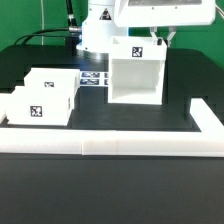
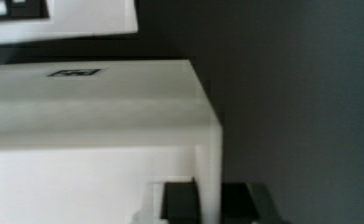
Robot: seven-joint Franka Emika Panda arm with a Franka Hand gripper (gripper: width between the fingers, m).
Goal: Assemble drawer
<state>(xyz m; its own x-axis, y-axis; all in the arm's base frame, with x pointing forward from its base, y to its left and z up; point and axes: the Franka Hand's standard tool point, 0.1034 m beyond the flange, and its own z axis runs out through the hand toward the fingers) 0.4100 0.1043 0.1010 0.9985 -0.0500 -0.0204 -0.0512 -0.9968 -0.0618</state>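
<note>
Although the arm (image 1: 140, 14) is cut off by the top of the exterior view, its tool (image 1: 158, 42) can be made out at the right upper edge of the casing (image 1: 135, 78), toward the exterior view's right. The wrist view is blurred. It does show the tool (image 2: 211, 196) astride a thin white wall of the casing (image 2: 90, 100), with one of the dark fingers (image 2: 179, 200) on each side, pressed against it. The tool is closed on that wall. The fingertips run out of the picture.

The casing stands upright on the black bench (image 1: 110, 120), its open front facing the exterior camera. At the exterior view's left, well apart from it, the rear tray (image 1: 55, 85) and the front tray (image 1: 40, 108) sit touching; no knobs can be made out. Between them and the casing, the marker board (image 1: 95, 77) shows only as a strip, partly hidden. A white tagged part (image 2: 28, 18) in the wrist view is cropped, and I cannot tell which tray it is. The border rail (image 1: 110, 148) runs along the bench's front and right edges.
</note>
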